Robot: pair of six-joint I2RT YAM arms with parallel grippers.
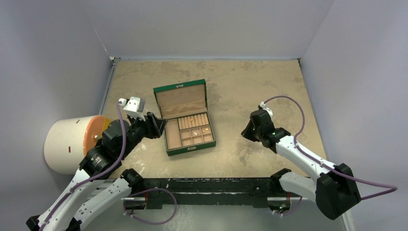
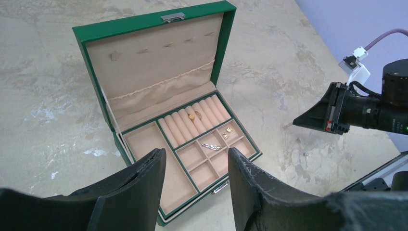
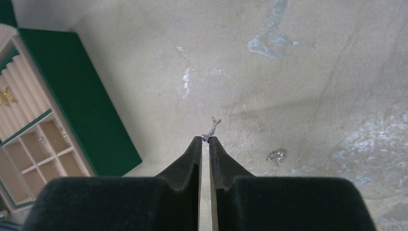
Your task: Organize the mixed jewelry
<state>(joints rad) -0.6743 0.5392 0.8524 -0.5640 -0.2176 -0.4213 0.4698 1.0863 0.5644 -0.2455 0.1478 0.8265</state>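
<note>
- Step in hand: pick-up — my right end effector (image 3: pixel 205 139) is closed on a silver piece (image 3: pixel 212 126), pinched at the very tips, low over the table (image 3: pixel 298 72), right of the box (image 3: pixel 82 101).
- Can't tell if the piece is clear of the table yet.
- Next, I'd judge: lift straight, carry to the box, release into a small compartment — the grip is thin, so go slow.
- A second silver piece (image 3: pixel 275 155) lies nearby on the table; gold pieces (image 2: pixel 195 115) and a silver bit (image 2: pixel 210 146) sit inside the box.
- R arm: stretched fwd, wrist pitched down, tips toward the table.
- L arm: left end effector (image 2: pixel 197 156) open, holding nothing, hovering at the box's left side, cam looking in.
</note>
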